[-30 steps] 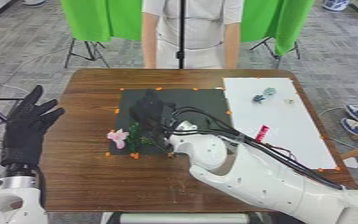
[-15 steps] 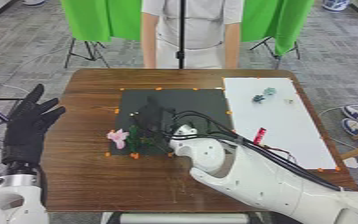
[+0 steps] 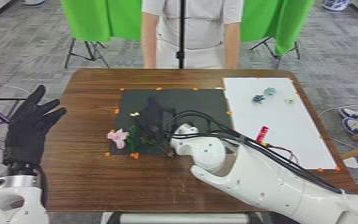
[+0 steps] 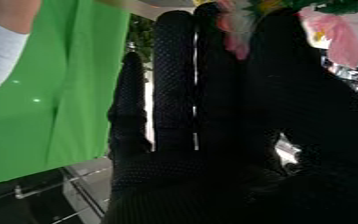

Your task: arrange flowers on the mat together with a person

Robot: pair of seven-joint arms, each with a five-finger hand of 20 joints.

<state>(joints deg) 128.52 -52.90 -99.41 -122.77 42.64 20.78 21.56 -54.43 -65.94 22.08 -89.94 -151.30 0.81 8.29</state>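
Brown bench [image 3: 95, 182], orange markers around the mats on it. Left hand [image 3: 26, 131] beside the bench's left edge, released, nothing in it. Near-left part of dark mat [image 3: 206, 101]: pink flower [image 3: 117, 136], green leaves [image 3: 134, 141] just beside it. Right hand [image 3: 155, 116] over the dark mat, its arm crossing the bench from the right; cannot tell if it is grasping or released. Wrist view has pink petals and greenery right at the far end of the right hand. Small pale flower [image 3: 135, 114] on the left part of the dark mat, beyond the pink flower, near the right hand. Red strip [image 3: 262, 133] at the white mat [image 3: 295, 132], near the right arm. Far part of white mat: two blue-green flowers [image 3: 258, 98] close together, small pale-green piece [image 3: 289, 101] near them. Green cloth [image 3: 286, 25] hangs behind the bench.
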